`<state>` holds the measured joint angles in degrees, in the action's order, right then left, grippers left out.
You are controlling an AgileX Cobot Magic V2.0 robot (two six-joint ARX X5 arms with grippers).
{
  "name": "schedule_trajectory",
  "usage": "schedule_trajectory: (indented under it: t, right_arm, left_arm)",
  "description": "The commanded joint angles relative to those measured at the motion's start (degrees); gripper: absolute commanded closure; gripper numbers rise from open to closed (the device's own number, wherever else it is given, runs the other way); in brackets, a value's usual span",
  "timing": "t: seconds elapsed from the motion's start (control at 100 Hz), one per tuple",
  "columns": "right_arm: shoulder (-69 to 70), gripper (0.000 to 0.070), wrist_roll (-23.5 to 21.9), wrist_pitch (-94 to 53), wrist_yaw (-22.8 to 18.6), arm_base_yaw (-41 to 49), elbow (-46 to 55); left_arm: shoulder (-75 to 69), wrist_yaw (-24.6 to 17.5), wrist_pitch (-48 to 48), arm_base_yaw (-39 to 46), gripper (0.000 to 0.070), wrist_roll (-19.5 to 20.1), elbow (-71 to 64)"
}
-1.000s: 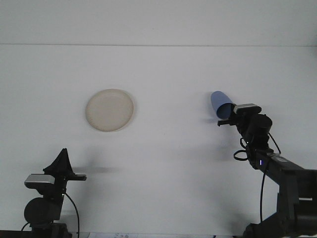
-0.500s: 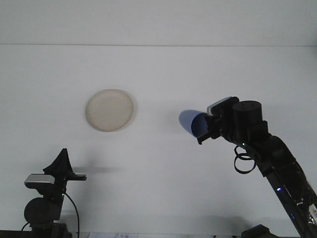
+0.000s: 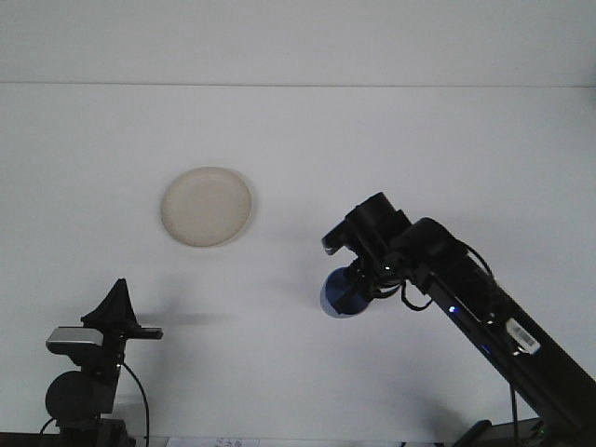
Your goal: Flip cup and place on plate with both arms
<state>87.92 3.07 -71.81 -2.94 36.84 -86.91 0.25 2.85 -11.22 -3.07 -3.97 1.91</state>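
Blue cup (image 3: 340, 296) clamped in the right gripper (image 3: 354, 284), carried tipped over mid-table, right of and nearer than the cream plate (image 3: 206, 206), presumably mid-flip. Left gripper (image 3: 116, 307) parked low at the near left edge, probably awaiting a handover; jaws shut and empty.
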Motion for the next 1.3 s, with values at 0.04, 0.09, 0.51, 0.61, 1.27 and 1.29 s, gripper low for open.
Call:
schedule_trajectory:
  t: [0.04, 0.09, 0.51, 0.61, 1.27, 1.29]
  right_arm:
    - [4.4, 0.07, -1.2, 0.2, -0.1, 2.2, -0.9]
    - [6.1, 0.07, -1.5, 0.3, -0.4, 3.0, -0.9]
    - [10.4, 0.0691, -1.6, 2.8, -4.6, 6.8, -0.9]
    - [10.6, 0.0691, -1.6, 3.0, -4.6, 6.8, -0.9]
    - [14.4, 0.0691, -1.6, 5.1, -4.1, 6.5, -0.9]
    - [14.5, 0.069, -1.6, 5.1, -4.2, 6.5, -0.9]
  left_arm:
    - [-0.1, 0.2, -0.8, 0.0, 0.0684, -0.2, -1.1]
    - [-0.1, 0.2, -0.8, 0.0, 0.0684, -0.2, -1.1]
    - [-0.1, 0.2, -0.8, 0.0, 0.0684, -0.2, -1.1]
    - [-0.1, 0.2, -0.8, 0.0, 0.0684, -0.2, -1.1]
    - [-0.1, 0.2, -0.8, 0.0, 0.0684, -0.2, -1.1]
    - [-0.1, 0.2, -0.8, 0.0, 0.0684, -0.2, -1.1]
